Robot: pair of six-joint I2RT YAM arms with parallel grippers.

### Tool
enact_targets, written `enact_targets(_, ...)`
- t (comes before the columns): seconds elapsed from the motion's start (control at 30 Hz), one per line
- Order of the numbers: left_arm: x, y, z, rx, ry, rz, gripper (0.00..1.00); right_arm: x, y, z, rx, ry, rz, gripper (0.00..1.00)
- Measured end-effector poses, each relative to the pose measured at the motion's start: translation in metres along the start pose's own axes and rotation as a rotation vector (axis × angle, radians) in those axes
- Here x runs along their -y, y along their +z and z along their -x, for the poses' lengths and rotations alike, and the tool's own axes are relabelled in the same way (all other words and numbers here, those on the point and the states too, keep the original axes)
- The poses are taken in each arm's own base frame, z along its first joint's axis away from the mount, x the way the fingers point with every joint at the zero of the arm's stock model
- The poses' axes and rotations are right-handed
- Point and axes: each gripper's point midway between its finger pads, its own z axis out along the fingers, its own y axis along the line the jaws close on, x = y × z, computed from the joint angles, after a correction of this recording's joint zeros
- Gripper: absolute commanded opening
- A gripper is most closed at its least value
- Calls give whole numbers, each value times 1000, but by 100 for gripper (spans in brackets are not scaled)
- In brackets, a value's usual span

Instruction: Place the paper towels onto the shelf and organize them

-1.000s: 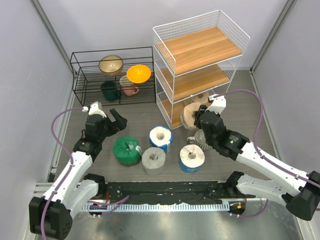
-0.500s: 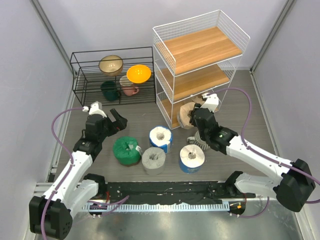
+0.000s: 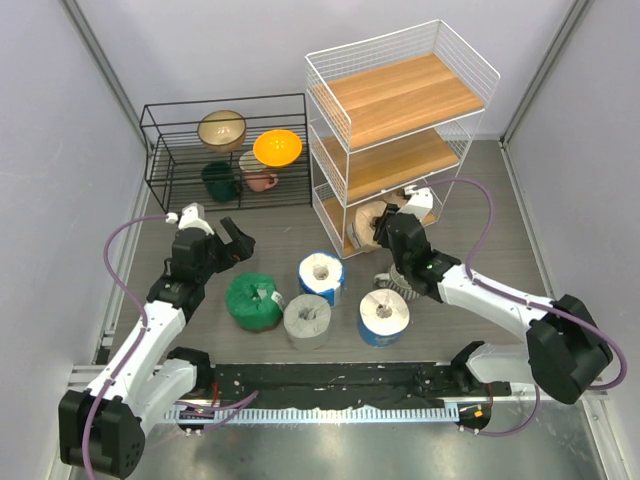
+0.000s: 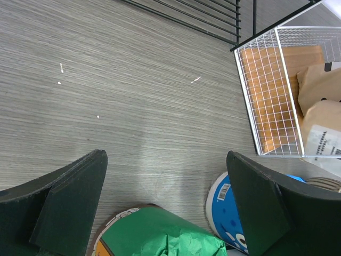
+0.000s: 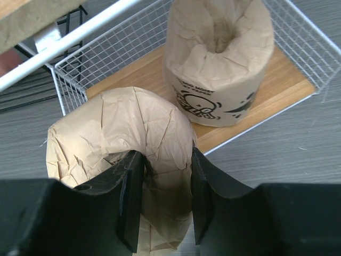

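Note:
My right gripper [image 5: 164, 184] is shut on the wall of a tan paper towel roll [image 5: 117, 160], one finger in its core, and holds it at the front edge of the white wire shelf's bottom tier [image 3: 335, 215]. A second tan roll [image 5: 218, 69] stands upright on that bottom board [image 5: 277, 80]. On the floor stand a green roll [image 3: 253, 300], a grey roll [image 3: 307, 320] and two blue-wrapped white rolls [image 3: 322, 277] [image 3: 384, 317]. My left gripper [image 4: 165, 197] is open and empty above the floor, behind the green roll [image 4: 160, 234] and left of a blue roll [image 4: 226, 205].
A low black wire rack [image 3: 225, 150] with bowls and mugs stands back left. A ribbed grey-white mug [image 3: 400, 280] sits beside my right arm. The shelf's upper two boards [image 3: 405, 95] are bare. Grey walls close both sides.
My right gripper has carried the tan roll back and left, from in front of the shelf into the opening of its bottom tier. The left arm has not moved.

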Motion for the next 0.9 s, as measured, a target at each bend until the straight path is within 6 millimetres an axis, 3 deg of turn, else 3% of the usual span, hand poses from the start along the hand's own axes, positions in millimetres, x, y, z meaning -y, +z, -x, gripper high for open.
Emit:
enact_targets(0.4, 0, 0, 0, 0, 0, 0, 100, -6, 20, -4, 21, 4, 12, 33)
enact_targets(0.7, 0, 0, 0, 0, 0, 0, 100, -13, 29, 5, 76, 29, 33, 32)
enact_targets(0.9, 0, 0, 0, 0, 0, 0, 100, -10, 38, -4, 65, 0, 19, 32)
